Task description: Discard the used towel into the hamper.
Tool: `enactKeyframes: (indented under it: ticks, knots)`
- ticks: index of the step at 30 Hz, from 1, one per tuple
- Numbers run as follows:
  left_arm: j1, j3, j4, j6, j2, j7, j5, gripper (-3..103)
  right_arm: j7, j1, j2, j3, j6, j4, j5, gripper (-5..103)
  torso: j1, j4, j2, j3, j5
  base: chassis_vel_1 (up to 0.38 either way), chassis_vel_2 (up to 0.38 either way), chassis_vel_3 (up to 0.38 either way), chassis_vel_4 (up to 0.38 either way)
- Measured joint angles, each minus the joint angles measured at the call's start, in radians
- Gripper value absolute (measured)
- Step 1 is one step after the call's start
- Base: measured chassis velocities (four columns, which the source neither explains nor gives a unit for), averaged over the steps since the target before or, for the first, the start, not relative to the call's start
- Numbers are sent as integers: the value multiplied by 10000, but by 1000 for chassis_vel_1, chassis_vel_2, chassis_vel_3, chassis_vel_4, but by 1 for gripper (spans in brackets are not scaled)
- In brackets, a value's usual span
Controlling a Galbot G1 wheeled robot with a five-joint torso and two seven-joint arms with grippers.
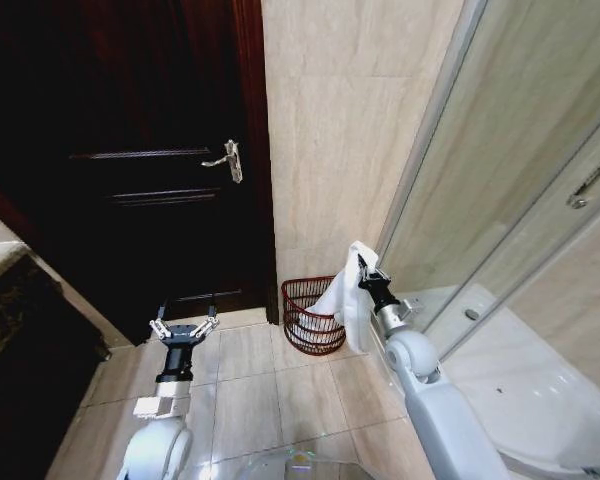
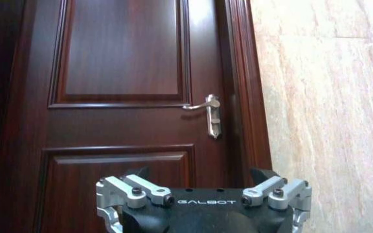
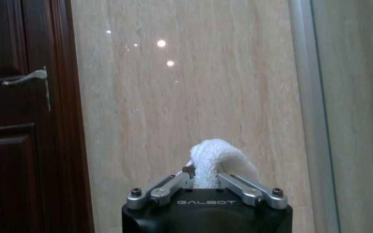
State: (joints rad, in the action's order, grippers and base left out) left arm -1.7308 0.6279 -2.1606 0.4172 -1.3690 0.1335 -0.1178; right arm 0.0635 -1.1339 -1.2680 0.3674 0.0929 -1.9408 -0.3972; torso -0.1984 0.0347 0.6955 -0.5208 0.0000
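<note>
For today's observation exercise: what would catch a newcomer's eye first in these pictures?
The white towel hangs from the right gripper, held up beside the reddish wire hamper on the tiled floor against the beige wall. Left of it stands a dark wooden door; the left gripper waits open before it.

A dark brown wooden door [image 1: 150,160] with raised panels stands on the left, and it has a silver lever handle [image 1: 226,159]. To its right is a beige stone-look wall [image 1: 340,130]. The floor [image 1: 250,385] has pale square tiles. On the right is a glass shower enclosure [image 1: 500,180] with a white tray [image 1: 540,385].
</note>
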Motion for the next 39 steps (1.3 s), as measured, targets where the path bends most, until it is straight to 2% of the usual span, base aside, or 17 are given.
enactKeyframes:
  ticks: [39]
  knots:
    - [9,-35,34,4,-38,-63,64,100,-56,-325,-37,9,-107,-239,142,4,701,-1,-1624,919,0,-49,55,54,-53]
